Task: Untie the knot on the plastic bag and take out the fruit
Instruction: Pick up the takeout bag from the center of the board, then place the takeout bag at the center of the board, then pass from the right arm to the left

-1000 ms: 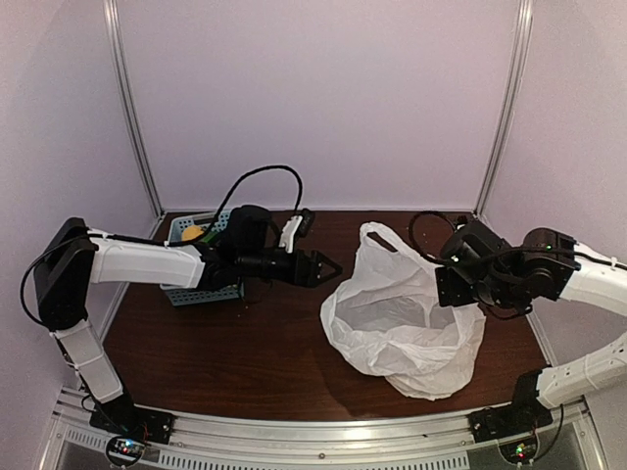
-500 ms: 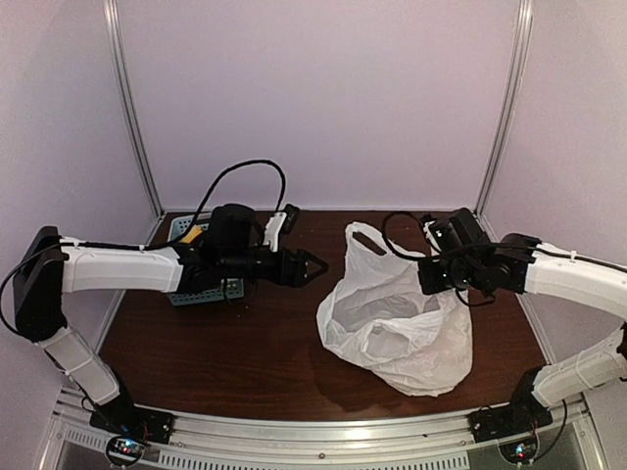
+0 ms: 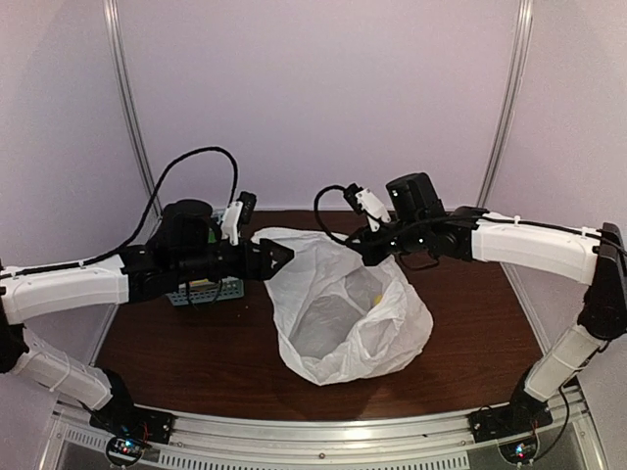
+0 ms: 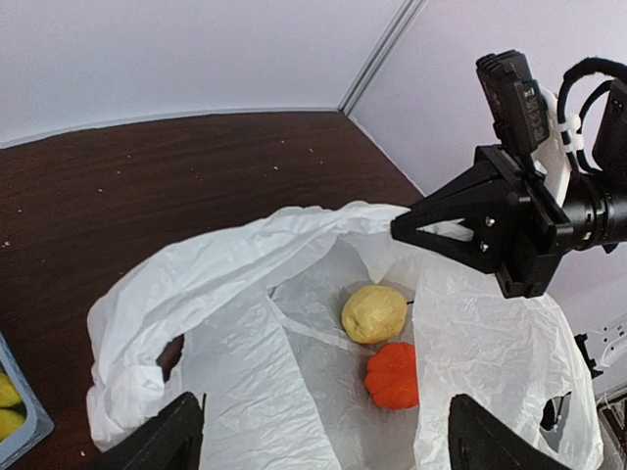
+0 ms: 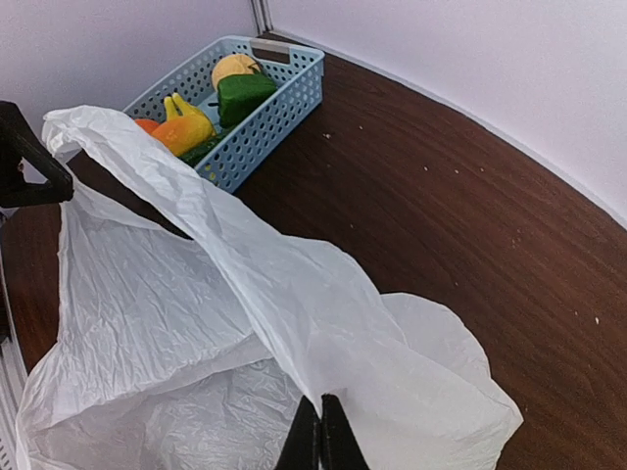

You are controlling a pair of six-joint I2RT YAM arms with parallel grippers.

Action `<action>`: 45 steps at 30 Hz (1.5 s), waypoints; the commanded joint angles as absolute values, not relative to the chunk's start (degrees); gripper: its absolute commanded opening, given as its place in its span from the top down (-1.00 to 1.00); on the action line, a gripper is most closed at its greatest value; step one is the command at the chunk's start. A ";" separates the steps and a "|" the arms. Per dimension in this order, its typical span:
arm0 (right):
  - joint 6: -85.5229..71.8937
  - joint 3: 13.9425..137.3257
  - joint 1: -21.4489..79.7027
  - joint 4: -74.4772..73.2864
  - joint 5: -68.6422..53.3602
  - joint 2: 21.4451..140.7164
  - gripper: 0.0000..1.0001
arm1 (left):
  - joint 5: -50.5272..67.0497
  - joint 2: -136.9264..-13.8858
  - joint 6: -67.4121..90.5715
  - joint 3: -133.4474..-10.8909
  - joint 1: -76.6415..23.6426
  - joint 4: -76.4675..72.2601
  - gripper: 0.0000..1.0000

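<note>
The white plastic bag [image 3: 343,313] stands mid-table with its mouth gaping; no knot is in view. Inside, in the left wrist view, lie two fruit: a yellow round one [image 4: 374,313] and a ribbed orange one [image 4: 394,375]. My right gripper [image 3: 370,247] is shut on the bag's far rim and holds it up; its fingertips [image 5: 320,436] pinch the thin film [image 5: 323,323]. My left gripper [image 3: 284,259] is open at the bag's left rim, looking down into the mouth [image 4: 325,416], its fingers wide apart with nothing between them.
A blue basket [image 5: 284,93] with yellow, orange and green produce sits at the back left, partly behind my left arm [image 3: 206,292]. Dark wooden table [image 3: 196,352] lies all round the bag. White walls with metal posts close the back and sides.
The right gripper has shut on the bag's rim and drawn it to the left. The bag has shifted left. My left gripper has pulled back left.
</note>
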State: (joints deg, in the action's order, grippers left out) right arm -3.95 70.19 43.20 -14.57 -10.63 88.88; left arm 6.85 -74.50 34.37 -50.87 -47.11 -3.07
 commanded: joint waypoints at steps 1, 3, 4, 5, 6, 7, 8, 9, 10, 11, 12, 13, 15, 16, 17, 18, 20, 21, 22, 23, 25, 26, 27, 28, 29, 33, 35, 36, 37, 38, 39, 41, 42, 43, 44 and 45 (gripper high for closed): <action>2.28 76.99 44.02 -11.45 -17.43 95.02 1.00 | -1.29 -65.68 37.13 -48.54 -47.27 5.63 -0.79; 2.60 78.44 44.18 -10.99 -18.02 97.34 1.00 | -2.03 -61.47 37.87 -48.06 -47.25 10.17 -0.81; 2.68 78.74 44.25 -10.68 -18.48 98.06 1.00 | -2.54 -58.83 38.35 -47.88 -47.20 12.74 -0.82; 2.71 78.97 44.32 -10.34 -19.08 98.53 1.00 | -3.27 -57.13 38.85 -47.70 -47.26 15.45 -0.83; 2.72 78.98 44.39 -10.07 -19.47 98.87 1.00 | -4.19 -55.36 39.32 -47.57 -47.24 18.00 -0.85; 2.77 79.06 44.51 -9.96 -19.68 99.06 1.00 | -4.91 -53.82 39.63 -47.42 -47.20 20.85 -0.87; 2.79 79.05 44.60 -9.94 -19.83 99.15 1.00 | -5.60 -52.51 39.71 -47.40 -47.12 22.43 -0.91; 2.85 79.02 44.69 -10.04 -19.99 99.14 1.00 | -6.30 -51.52 39.62 -47.60 -47.03 23.83 -0.94; 2.87 78.90 44.78 -10.21 -20.00 99.02 1.00 | -6.74 -51.01 39.09 -47.91 -46.84 24.85 -0.95; 2.97 78.86 44.88 -10.38 -20.10 98.86 1.00 | -6.83 -50.94 38.44 -48.41 -46.54 25.63 -0.95; 2.99 78.72 44.95 -10.63 -20.06 98.61 1.00 | -6.67 -51.31 37.59 -49.08 -46.11 26.06 -0.95; 3.06 78.56 45.14 -10.92 -20.12 98.22 1.00 | -6.11 -52.08 36.68 -49.84 -45.48 26.30 -0.95; 3.01 78.05 45.36 -11.15 -19.89 97.22 1.00 | -4.96 -54.42 34.41 -51.70 -43.95 26.23 -0.95; 2.98 77.64 45.45 -11.15 -19.80 96.64 1.00 | -5.04 -55.88 33.43 -52.51 -43.04 26.05 -0.95; 2.87 77.21 45.56 -11.16 -19.78 95.99 0.98 | -5.95 -57.49 32.87 -53.35 -42.13 25.87 -0.95; 2.74 76.58 45.65 -11.25 -19.78 95.40 0.98 | -6.08 -59.21 32.05 -54.21 -40.58 25.35 -0.95; 2.62 75.85 45.91 -11.53 -19.40 94.52 0.97 | -4.73 -63.04 29.56 -57.42 -38.62 24.43 -0.95; 2.54 75.61 45.93 -11.86 -19.24 94.20 0.97 | -4.10 -64.34 28.27 -58.49 -38.18 23.61 -0.95; 2.50 75.36 46.02 -12.06 -19.09 93.90 0.97 | -3.20 -65.25 27.06 -59.21 -37.90 22.19 -0.95; 2.42 75.04 46.10 -12.08 -19.00 93.52 0.97 | -1.71 -66.01 26.22 -59.62 -37.48 20.26 -0.95; 2.22 74.49 46.25 -12.00 -18.81 93.14 0.97 | 2.93 -67.92 24.75 -60.50 -36.65 17.97 -0.95; 2.13 74.31 46.31 -11.99 -18.62 93.05 0.97 | 4.57 -68.65 24.18 -60.88 -36.51 17.29 -0.89; 2.04 74.15 46.36 -11.98 -18.44 92.84 0.97 | 6.37 -69.35 23.68 -61.20 -36.48 16.61 -0.80; 1.84 74.00 46.39 -11.96 -18.29 92.57 0.97 | 7.84 -69.91 23.61 -61.44 -36.48 16.34 -0.71; 1.64 73.81 46.38 -11.69 -18.10 92.27 0.97 | 9.23 -70.36 23.66 -61.51 -36.47 16.01 -0.62; 1.17 73.89 46.42 -11.38 -17.47 91.75 0.95 | 14.27 -70.74 24.76 -59.51 -36.47 14.34 -0.49; 1.17 74.19 46.37 -11.65 -17.12 91.99 0.95 | 14.98 -70.77 25.08 -58.36 -36.45 14.26 -0.49; 1.22 74.26 46.35 -11.76 -17.02 92.09 0.95 | 15.25 -70.90 25.22 -57.96 -36.47 14.51 -0.47; 1.23 74.34 46.44 -11.84 -16.99 92.23 0.94 | 15.67 -70.97 25.22 -57.71 -36.47 14.58 -0.43; 1.23 74.43 46.36 -11.93 -16.89 92.32 0.94 | 15.94 -70.97 25.29 -57.48 -36.47 14.59 -0.34; 1.23 74.44 46.40 -11.99 -16.80 92.39 0.92 | 15.99 -71.01 25.38 -57.22 -36.47 14.30 -0.18; 1.08 74.38 46.35 -12.04 -16.60 92.39 0.88 | 15.40 -71.16 25.76 -57.04 -36.47 14.22 0.18; 0.94 74.36 46.33 -12.11 -16.55 92.31 0.84 | 14.99 -71.26 25.90 -57.16 -36.46 14.24 0.46; 0.67 74.36 46.34 -12.25 -16.54 92.17 0.77 | 14.55 -71.34 26.11 -57.28 -36.47 14.19 0.73; 0.31 74.23 46.37 -12.25 -16.48 91.80 0.60 | 14.17 -71.34 26.23 -57.30 -36.47 13.97 0.93; 0.04 74.05 46.47 -12.31 -16.38 91.47 0.35 | 13.94 -71.30 26.32 -57.33 -36.45 13.72 1.00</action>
State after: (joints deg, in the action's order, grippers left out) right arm 1.19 74.41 46.00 -11.31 -17.63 93.54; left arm 14.15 -70.94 26.13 -57.67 -36.73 16.40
